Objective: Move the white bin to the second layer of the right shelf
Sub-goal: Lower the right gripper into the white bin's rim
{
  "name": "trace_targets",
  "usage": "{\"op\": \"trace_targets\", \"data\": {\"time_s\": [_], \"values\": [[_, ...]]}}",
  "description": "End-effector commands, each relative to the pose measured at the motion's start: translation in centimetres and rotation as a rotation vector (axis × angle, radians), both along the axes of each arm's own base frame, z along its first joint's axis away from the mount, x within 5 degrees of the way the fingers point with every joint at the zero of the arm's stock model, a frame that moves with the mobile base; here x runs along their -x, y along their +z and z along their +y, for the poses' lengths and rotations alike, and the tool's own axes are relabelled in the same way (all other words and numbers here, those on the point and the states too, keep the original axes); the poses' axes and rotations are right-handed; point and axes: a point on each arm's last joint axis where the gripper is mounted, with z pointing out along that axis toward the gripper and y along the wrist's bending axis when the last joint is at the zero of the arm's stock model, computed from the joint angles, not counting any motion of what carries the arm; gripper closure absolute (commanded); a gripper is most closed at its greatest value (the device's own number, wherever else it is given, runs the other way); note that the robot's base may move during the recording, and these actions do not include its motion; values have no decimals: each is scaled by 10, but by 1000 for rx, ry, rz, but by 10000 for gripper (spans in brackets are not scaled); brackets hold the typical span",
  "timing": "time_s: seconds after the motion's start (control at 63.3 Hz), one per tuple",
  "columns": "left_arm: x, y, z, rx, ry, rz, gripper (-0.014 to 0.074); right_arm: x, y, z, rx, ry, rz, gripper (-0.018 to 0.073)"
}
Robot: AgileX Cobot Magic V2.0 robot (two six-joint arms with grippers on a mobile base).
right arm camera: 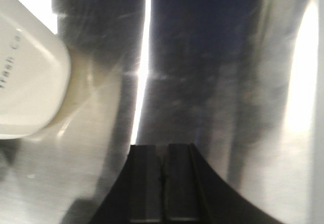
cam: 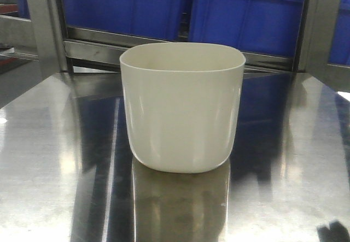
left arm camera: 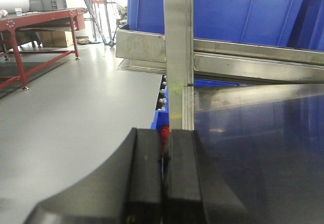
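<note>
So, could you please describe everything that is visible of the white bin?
The white bin is a glossy off-white tub, plastic by its look, with a rounded-square rim and smooth walls that taper to a rounded base. It has no handles and stands upright, open at the top. It rests on the reflective steel tabletop, which mirrors it, in front of the blue crates. Nothing else touches it; the right end effector is shut and apart from it.
</note>
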Motion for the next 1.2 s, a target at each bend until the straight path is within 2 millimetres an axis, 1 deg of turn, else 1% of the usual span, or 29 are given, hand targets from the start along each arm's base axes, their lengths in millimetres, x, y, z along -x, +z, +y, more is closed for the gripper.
{"op": "trace_targets", "data": {"time_s": [0.0, 0.111, 0.205, 0.221, 0.284, 0.363, 0.49, 0.616, 0.742, 0.821, 0.932, 1.074, 1.184], "values": [[0, -4, 0, 10, 1, -60, 512, -17, 12, 10, -43, -34, 9, 460], [0, -4, 0, 10, 1, -60, 512, -33, 15, 20, -30, -28, 91, 323], [0, -4, 0, 10, 1, -60, 512, -46, 22, 30, -16, 1, 117, 207], [0, -4, 0, 10, 1, -60, 512, -49, 26, 33, -16, 10, 116, 181], [0, -4, 0, 10, 1, -60, 512, -56, 32, 41, -15, 33, 118, 150], [0, -4, 0, 10, 1, -60, 512, -66, 42, 49, -17, 56, 113, 153], [0, -4, 0, 10, 1, -60, 512, -75, 60, 63, -35, 93, 118, 154], [0, -4, 0, 10, 1, -60, 512, -79, 71, 80, -73, 140, 134, 154], [0, -4, 0, 10, 1, -60, 512, -81, 75, 99, -152, 163, 189, 154], [0, -4, 0, 10, 1, -60, 512, -86, 74, 109, -161, 166, 208, 154], [0, -4, 0, 10, 1, -60, 512, -95, 68, 115, -162, 149, 235, 154], [0, -4, 0, 10, 1, -60, 512, -105, 54, 118, -126, 143, 273, 154], [0, -4, 0, 10, 1, -60, 512, -110, 46, 119, -103, 140, 286, 154]]}}
